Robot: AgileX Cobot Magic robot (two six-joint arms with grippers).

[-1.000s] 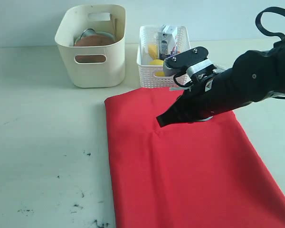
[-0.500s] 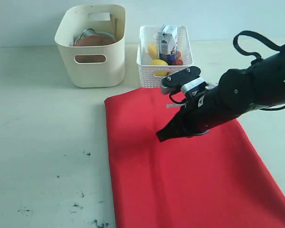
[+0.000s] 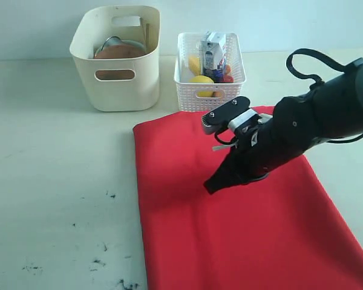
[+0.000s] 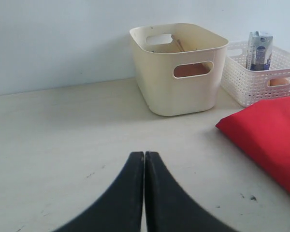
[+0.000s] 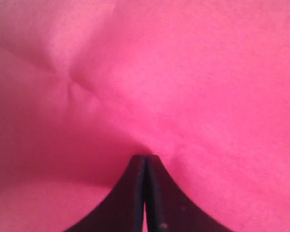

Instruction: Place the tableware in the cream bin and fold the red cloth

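The right gripper (image 3: 213,185) has its jaws pressed together, and its dark tip comes down onto the red cloth (image 3: 242,241) in the far half of the fabric, nearer the cloth's left edge than its right as the exterior view shows it. In the right wrist view the cloth puckers around the tip, with soft creases running away from it. No fabric is caught between the jaws. The black arm behind the gripper slants up and away over the cloth's far right part.

The red cloth lies flat on the pale worktop (image 3: 54,169) and runs out of the exterior view at its near end. Just beyond the cloth's far edge stands a white lattice basket (image 3: 193,96) holding a milk carton (image 3: 210,48) and a yellow item (image 3: 201,79). Beyond the cloth's far left corner, apart from it, stands the cream bin (image 3: 118,90), with a round brown plate (image 3: 116,52) inside.

The left gripper (image 4: 144,162) is also closed tight. It hangs over bare worktop clear of the cloth, facing the cloth's corner and the bin.
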